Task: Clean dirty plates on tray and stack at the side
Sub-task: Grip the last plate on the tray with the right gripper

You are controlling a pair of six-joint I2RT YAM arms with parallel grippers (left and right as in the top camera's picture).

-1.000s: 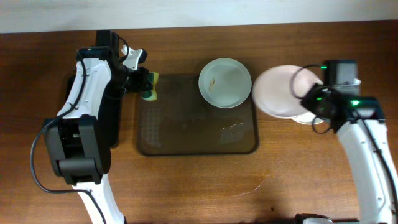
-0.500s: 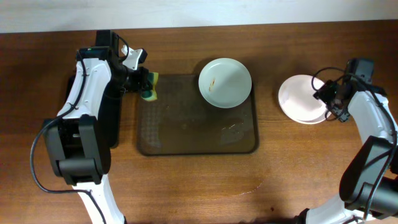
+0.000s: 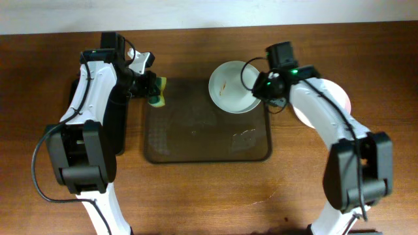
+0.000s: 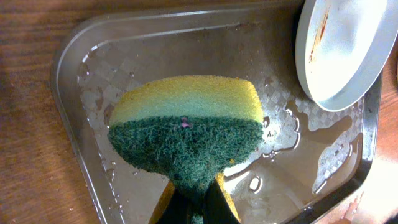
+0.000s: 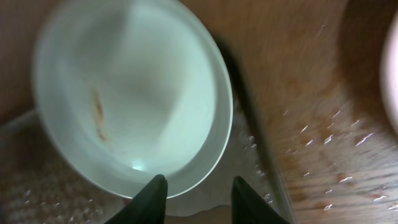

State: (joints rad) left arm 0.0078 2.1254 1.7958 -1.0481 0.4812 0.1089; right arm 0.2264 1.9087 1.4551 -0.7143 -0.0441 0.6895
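One white plate [image 3: 230, 86] with an orange streak lies on the back right corner of the brown tray [image 3: 196, 140]. My right gripper [image 3: 264, 91] is open at this plate's right rim. In the right wrist view the open fingers [image 5: 198, 194] sit on either side of the rim of the plate [image 5: 130, 93]. A stack of white plates [image 3: 338, 94] lies on the table right of the tray, partly hidden by my right arm. My left gripper [image 3: 149, 88] is shut on a yellow-green sponge [image 3: 157, 91] over the tray's back left corner. The left wrist view shows the sponge [image 4: 186, 124], the wet tray [image 4: 81, 68] and the plate [image 4: 342, 50].
A black rectangular tray [image 3: 121, 124] lies left of the brown tray, under my left arm. Water drops lie on the brown tray [image 3: 245, 138] and on the wood beside it [image 5: 323, 143]. The stack's edge shows at the right of the right wrist view [image 5: 393, 74].
My right arm has left a plate on the stack at the right and swung left to the dirty plate on the tray. My left arm and the sponge have not moved.
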